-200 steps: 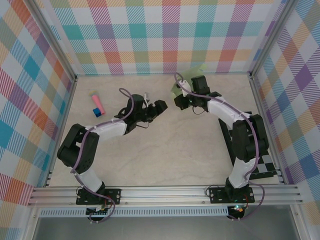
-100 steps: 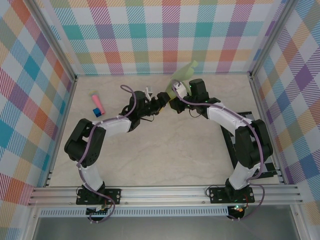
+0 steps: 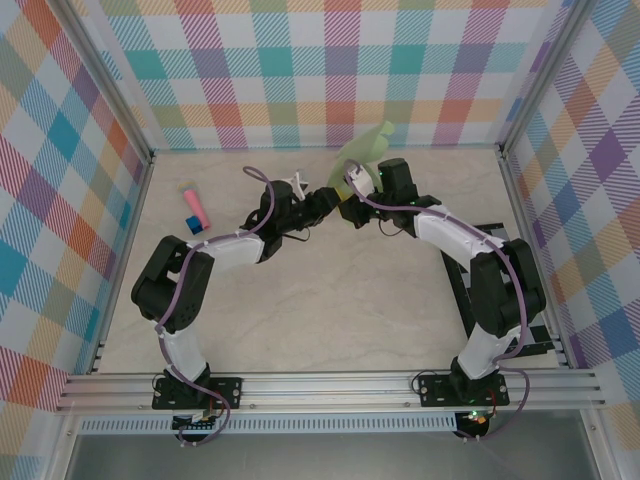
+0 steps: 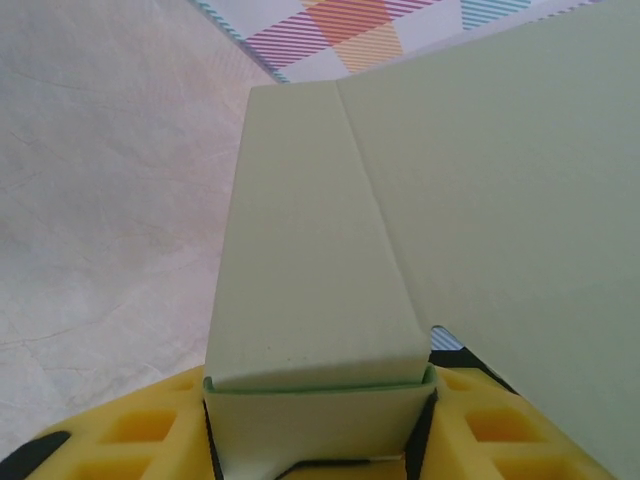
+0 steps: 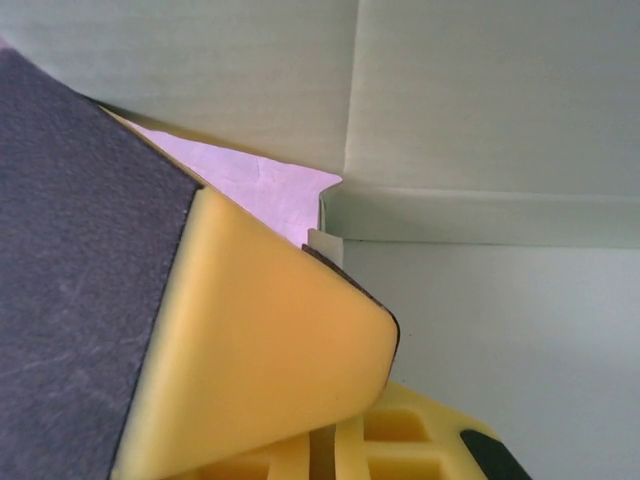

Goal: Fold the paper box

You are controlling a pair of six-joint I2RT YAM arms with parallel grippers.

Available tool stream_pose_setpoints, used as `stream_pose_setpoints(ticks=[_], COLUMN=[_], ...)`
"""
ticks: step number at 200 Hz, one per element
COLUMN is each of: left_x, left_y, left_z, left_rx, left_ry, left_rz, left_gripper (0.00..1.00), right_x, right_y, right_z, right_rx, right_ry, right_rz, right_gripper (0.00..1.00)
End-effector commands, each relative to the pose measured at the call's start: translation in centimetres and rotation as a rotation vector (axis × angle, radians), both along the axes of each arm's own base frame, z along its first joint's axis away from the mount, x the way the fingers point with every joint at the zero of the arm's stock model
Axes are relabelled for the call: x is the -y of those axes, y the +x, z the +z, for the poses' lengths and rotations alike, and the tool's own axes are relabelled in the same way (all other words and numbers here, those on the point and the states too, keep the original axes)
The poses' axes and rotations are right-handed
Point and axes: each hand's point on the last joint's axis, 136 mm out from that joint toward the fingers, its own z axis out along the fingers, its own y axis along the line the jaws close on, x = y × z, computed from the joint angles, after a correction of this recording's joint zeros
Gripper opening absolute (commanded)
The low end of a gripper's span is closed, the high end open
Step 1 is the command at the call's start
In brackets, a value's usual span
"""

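Paper box (image 3: 367,147) up off the counter (image 3: 330,300), far side; right fingers (image 5: 260,340) pinched tight on it, left fingers (image 4: 120,440) clamped across 1 panel (image 4: 310,260); best bend squarely along that crease (image 4: 372,195).

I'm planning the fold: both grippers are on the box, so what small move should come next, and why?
Probably tighten the left gripper on the box and bend the panel along its crease. That panel sits between its jaws, and the right gripper, shut on the card nearby, braces it.
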Motion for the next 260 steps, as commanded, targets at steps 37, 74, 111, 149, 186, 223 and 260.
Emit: stream_pose_setpoints(ticks=[37, 74, 111, 149, 186, 223, 260], left_x=[-0.1, -1.1, -2.0, -1.6, -1.6, -0.9, -0.2], left_y=[0.9, 1.8, 2.8, 3.0, 3.7, 2.6, 1.3], left_z=[1.9, 1.8, 2.9, 5.1, 6.9, 9.2, 10.7], left_rx=[0.082, 0.092, 0.134, 0.244, 0.372, 0.561, 0.664], left_ry=[0.013, 0.017, 0.020, 0.012, 0.025, 0.086, 0.102], left_rz=[0.011, 0.030, 0.024, -0.050, -0.125, -0.270, -0.370], left_gripper=[0.34, 0.33, 0.33, 0.34, 0.34, 0.35, 0.35], right_x=[-1.5, -0.1, 3.0, 6.7, 7.1, 4.4, 3.6], right_y=[-1.2, -2.1, -2.8, -3.2, -4.2, -7.5, -5.6], right_z=[2.5, 3.9, 5.4, 7.2, 6.6, 6.4, 6.1], right_rx=[0.061, 0.058, 0.067, 0.193, 0.036, 0.484, 0.590], right_ry=[0.015, 0.014, 0.048, 0.056, 0.130, 0.110, 0.042], right_rz=[0.071, 0.050, -0.002, -0.165, -0.192, 0.113, 0.079], right_gripper=[0.24, 0.42, 0.48, 0.65, 0.69, 0.72, 0.72])
